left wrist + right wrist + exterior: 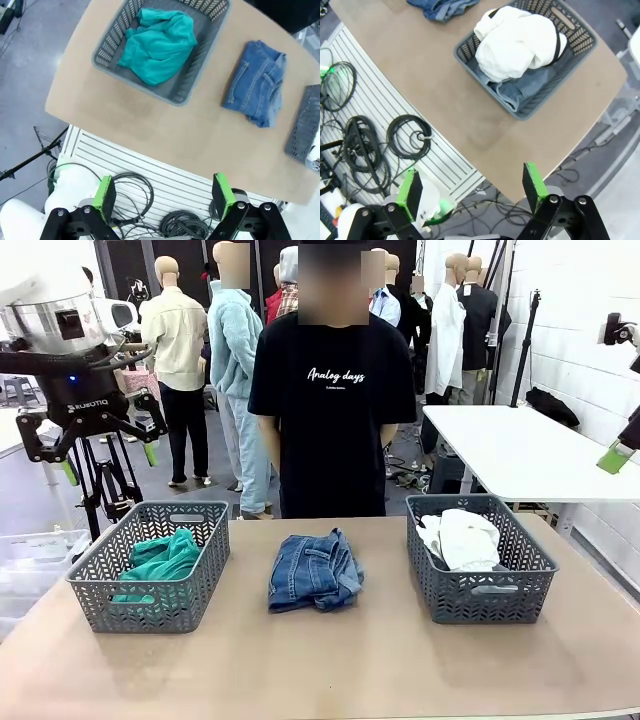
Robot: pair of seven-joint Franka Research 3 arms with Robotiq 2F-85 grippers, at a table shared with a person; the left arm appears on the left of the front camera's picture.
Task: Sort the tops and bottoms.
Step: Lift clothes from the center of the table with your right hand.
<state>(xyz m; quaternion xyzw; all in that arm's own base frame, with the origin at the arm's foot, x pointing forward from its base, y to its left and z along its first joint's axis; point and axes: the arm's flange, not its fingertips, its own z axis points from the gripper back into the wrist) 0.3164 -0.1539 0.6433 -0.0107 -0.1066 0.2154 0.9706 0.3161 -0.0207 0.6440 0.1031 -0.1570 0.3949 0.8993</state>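
The teal-green top [160, 560] [160, 45] lies crumpled in the left grey basket [150, 605] [107, 47]. Folded darker-blue denim bottoms [315, 570] [257, 82] [442, 7] rest on the table's middle. The right grey basket [480, 600] [570, 22] holds white bottoms with black edging [462, 538] [517, 42] on top of pale-blue denim [520, 90]. My left gripper [110, 462] [162, 192] hangs open, high above the table's left side. My right gripper [618, 455] [470, 182] is open too, high off the right edge. Neither holds anything.
A person in a black T-shirt [332, 400] stands at the table's far side, arms down. A white table [520, 450] stands at the back right. Cable coils [410, 137] lie on a slatted board below the near edge. The wooden tabletop [330, 660] is bare in front.
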